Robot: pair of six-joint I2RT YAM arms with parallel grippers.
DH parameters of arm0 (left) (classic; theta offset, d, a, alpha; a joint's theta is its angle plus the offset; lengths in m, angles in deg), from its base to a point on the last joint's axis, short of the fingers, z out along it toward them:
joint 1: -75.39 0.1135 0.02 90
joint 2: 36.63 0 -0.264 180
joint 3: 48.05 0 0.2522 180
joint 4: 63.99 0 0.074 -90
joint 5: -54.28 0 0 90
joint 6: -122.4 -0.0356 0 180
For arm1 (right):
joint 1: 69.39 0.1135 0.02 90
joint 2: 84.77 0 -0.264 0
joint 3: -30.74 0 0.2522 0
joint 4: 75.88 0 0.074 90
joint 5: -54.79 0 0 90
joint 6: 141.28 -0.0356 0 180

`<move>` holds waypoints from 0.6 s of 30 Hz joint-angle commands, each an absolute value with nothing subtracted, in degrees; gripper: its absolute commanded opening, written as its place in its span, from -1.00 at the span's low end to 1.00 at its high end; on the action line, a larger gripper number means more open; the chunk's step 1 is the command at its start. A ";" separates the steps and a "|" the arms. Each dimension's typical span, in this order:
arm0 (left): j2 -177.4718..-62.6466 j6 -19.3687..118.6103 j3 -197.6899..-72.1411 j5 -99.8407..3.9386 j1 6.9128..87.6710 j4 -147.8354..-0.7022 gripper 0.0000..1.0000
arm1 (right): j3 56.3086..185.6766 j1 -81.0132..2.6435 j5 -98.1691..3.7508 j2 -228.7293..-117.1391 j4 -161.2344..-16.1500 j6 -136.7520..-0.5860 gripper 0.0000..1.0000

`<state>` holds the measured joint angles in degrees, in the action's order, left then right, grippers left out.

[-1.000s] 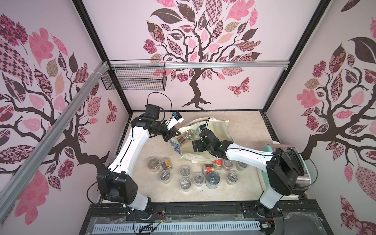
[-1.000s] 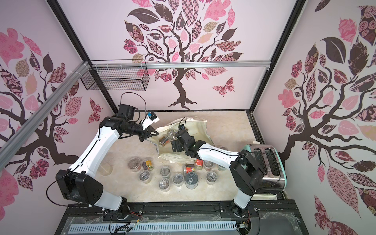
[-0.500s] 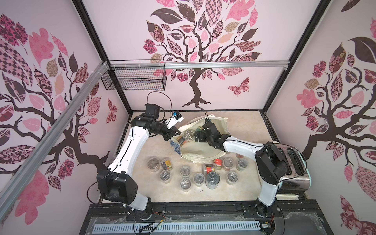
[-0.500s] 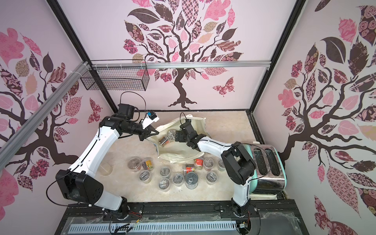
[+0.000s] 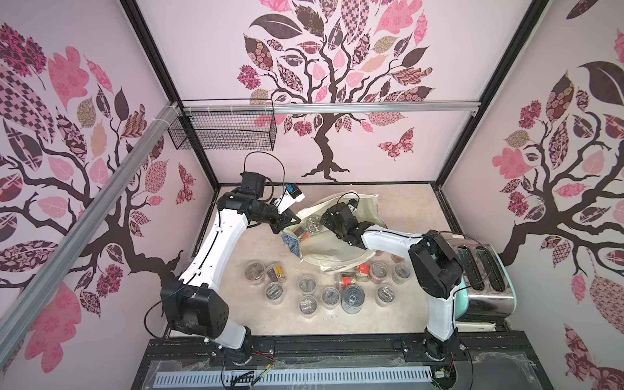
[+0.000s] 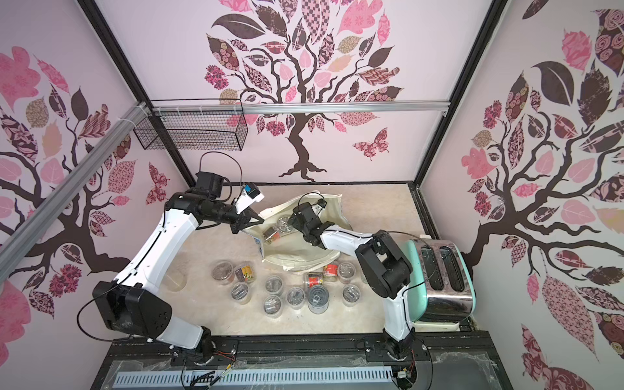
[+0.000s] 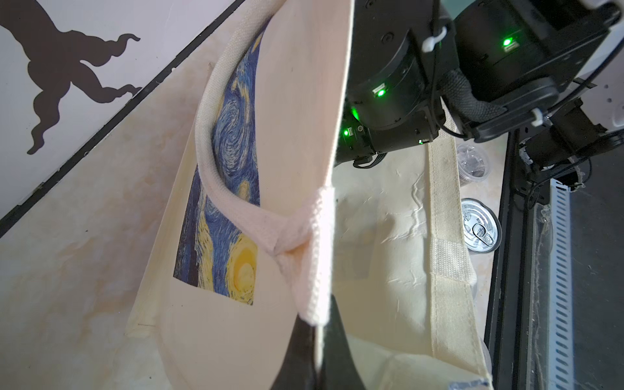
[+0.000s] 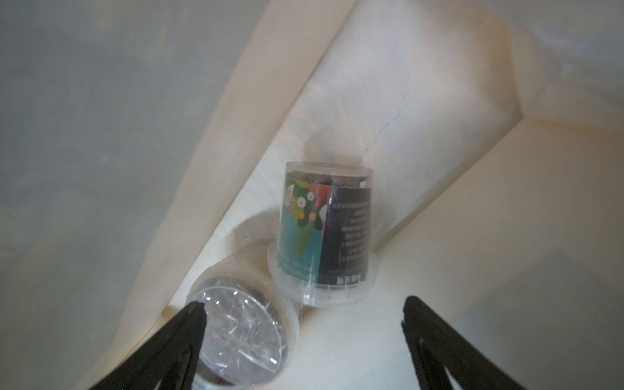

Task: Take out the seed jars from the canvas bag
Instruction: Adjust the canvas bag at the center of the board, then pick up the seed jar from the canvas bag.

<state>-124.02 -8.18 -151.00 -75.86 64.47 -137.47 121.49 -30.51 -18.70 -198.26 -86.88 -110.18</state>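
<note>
Lying at the centre of both top views, the large cream canvas bag (image 5: pixel 337 243) with a blue-and-yellow swirl print is spread on the beige worktop (image 5: pixel 412 209) with its mouth lifted at the left. The raised rim is pinched by the closed left gripper (image 7: pixel 317 315), just where a white woven handle (image 7: pixel 233 206) is sewn on. The right gripper (image 8: pixel 304 314) is set inside the bag's mouth, its jaws spread wide and nothing caught between them. Just ahead of it, two small clear round seed jars are seen inside the bag, close together: one wrapped in a teal-and-black label (image 8: pixel 326 233), one showing its clear lid (image 8: pixel 241 332). More such jars (image 5: pixel 307 283) are gathered on the worktop at lower centre of the top views, below the bag, around a silver tin can (image 5: pixel 352 299). A mint-and-chrome toaster (image 5: pixel 479 277) is placed at the right edge.
</note>
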 commanded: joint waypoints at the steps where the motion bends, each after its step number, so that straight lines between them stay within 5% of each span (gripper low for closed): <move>1: -124.30 -8.30 -152.33 -79.28 64.32 -137.73 -1.00 | 124.56 -30.82 -15.30 -202.78 -87.80 -110.77 0.88; 18: -124.28 -9.08 -152.84 -78.96 64.40 -138.92 -1.00 | 129.75 -34.81 -23.22 -212.51 -85.58 -110.29 0.84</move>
<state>-124.40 -8.29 -151.06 -76.10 64.47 -138.09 128.27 -34.08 -20.95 -209.30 -84.04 -110.24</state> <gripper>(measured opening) 0.046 0.921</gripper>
